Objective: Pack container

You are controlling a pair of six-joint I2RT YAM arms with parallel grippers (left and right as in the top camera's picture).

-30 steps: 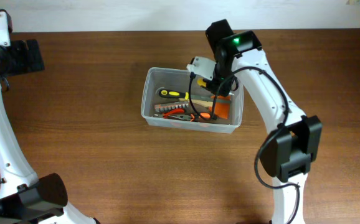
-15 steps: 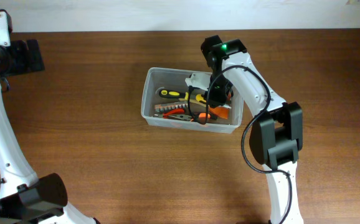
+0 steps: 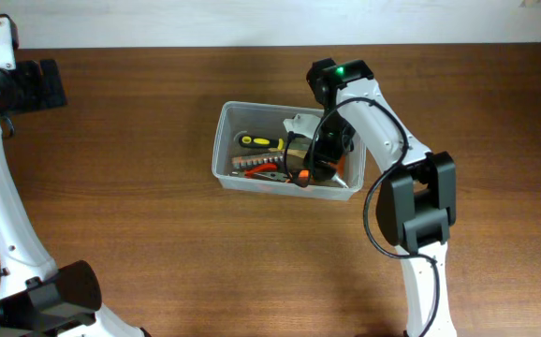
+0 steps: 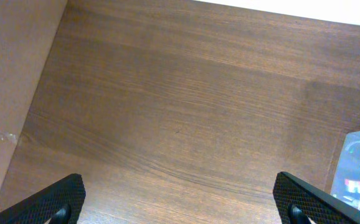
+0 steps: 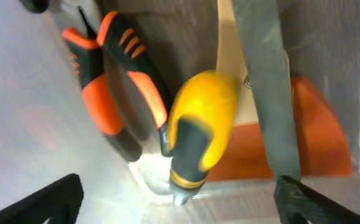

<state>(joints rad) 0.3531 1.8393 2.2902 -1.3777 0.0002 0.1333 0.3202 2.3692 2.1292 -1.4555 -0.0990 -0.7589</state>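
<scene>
You had the right fingers [image 5: 49,202] spread wide, gripping nothing, low inside the right end of the container [image 3: 224,150] at mid-worktop [image 3: 139,243], apparently to leave the yellow-handled tool [image 5: 202,118] lying beside the pliers [image 5: 114,93], while the left fingers [image 4: 55,199] hung open, well apart.

Overhead faces straight down over the table [image 3: 111,187]; both wrist views share its container [image 3: 226,126], the right one close up.

Clear container [image 3: 221,150] on wooden table [image 3: 139,220]
</scene>
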